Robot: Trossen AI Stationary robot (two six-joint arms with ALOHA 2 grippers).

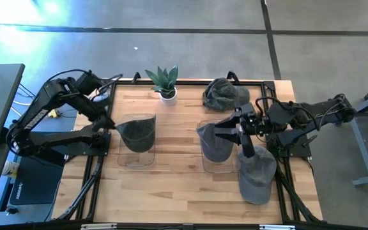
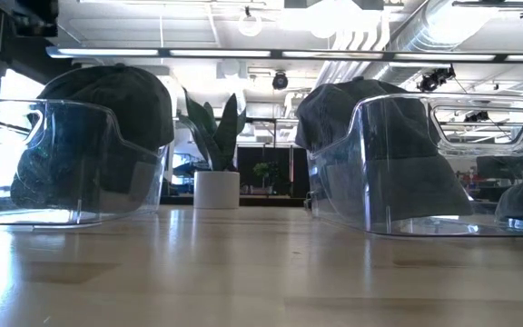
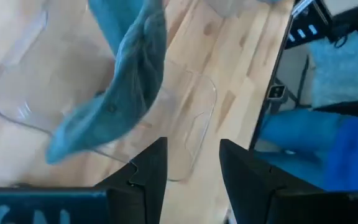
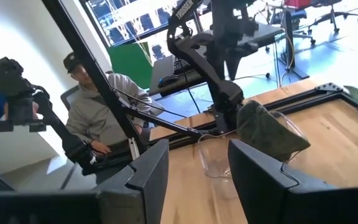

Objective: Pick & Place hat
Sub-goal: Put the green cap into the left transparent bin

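Two clear plastic stands sit on the wooden table. The left stand (image 1: 136, 156) carries a dark green cap (image 1: 138, 131), also seen as the dark green cap (image 2: 107, 109) in the low view. The right stand (image 1: 219, 165) carries a grey cap (image 1: 213, 145). My left gripper (image 1: 112, 126) is open beside the left stand's left side; in its wrist view the left gripper (image 3: 193, 162) faces the green cap (image 3: 123, 93). My right gripper (image 1: 221, 132) hovers open over the grey cap; the right gripper (image 4: 197, 168) has nothing between its fingers.
A third cap (image 1: 225, 94) lies at the far edge and a fourth cap (image 1: 257, 174) at the near right. A potted plant (image 1: 165, 83) stands at the far edge between the stands. A seated person (image 4: 98, 112) shows beyond the table's left side.
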